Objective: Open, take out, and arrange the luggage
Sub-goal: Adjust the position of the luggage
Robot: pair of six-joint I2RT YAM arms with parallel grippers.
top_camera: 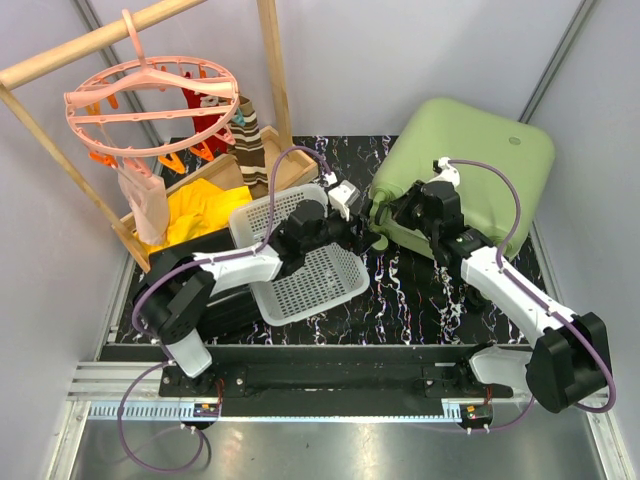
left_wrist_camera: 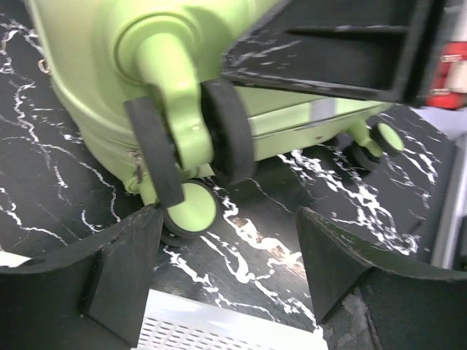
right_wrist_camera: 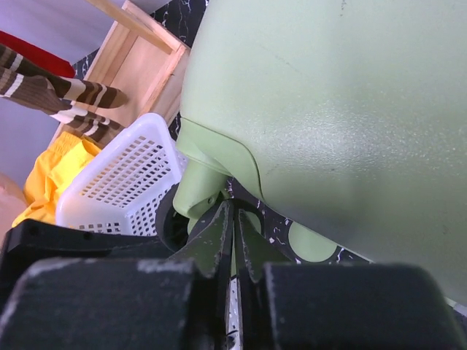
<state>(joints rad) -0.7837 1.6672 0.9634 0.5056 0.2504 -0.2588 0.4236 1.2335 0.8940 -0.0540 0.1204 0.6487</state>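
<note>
The light-green luggage (top_camera: 470,160) lies shut at the back right of the marbled table, its wheeled end toward the middle. My left gripper (top_camera: 366,238) reaches over the white basket to that corner. In the left wrist view my left gripper (left_wrist_camera: 230,219) stands open over bare table, and a green-hubbed wheel (left_wrist_camera: 188,210) of the luggage (left_wrist_camera: 95,73) sits just beyond its left finger. My right gripper (right_wrist_camera: 232,210) is shut, with only a hairline slit between the fingers. Its tips press in by the wheel housing (right_wrist_camera: 197,193) under the luggage shell (right_wrist_camera: 350,109). I see nothing held in it.
A white perforated basket (top_camera: 345,285) rests on a black case (top_camera: 225,305) at centre left. Behind stands a wooden rack (top_camera: 270,60) with a pink clip hanger (top_camera: 150,95), striped socks (top_camera: 248,140) and a yellow cloth (top_camera: 200,210). Grey walls close in on both sides.
</note>
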